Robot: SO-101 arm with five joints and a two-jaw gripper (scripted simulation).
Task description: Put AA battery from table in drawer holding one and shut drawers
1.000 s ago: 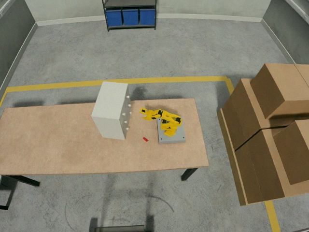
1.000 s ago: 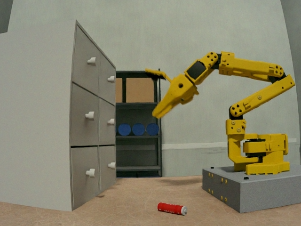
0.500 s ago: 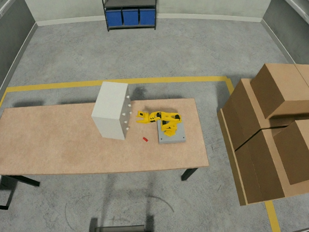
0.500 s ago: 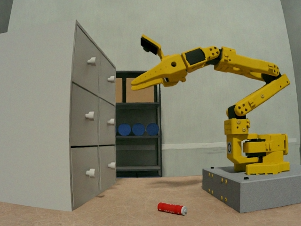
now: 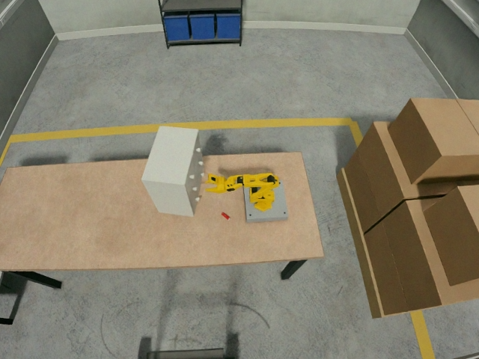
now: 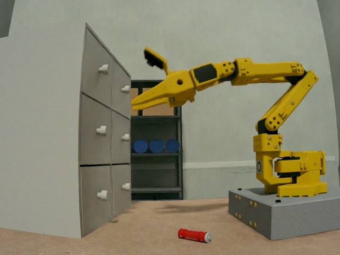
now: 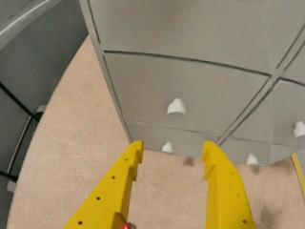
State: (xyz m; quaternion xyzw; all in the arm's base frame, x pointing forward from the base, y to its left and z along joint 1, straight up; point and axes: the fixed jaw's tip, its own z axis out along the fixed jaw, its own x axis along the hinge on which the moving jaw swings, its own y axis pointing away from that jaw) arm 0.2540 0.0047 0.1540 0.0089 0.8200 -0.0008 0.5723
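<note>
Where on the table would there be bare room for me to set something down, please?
Left of the white cabinet in the top view, and between battery and the table's near edge. It's crowded between cabinet and grey base, under the claw.

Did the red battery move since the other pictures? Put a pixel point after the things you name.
No. The red battery [image 5: 225,215] [image 6: 194,235] [image 7: 126,226] lies in the same spot on the table, just as far from the gray base [image 5: 266,217] [image 6: 252,217] as before.
</note>
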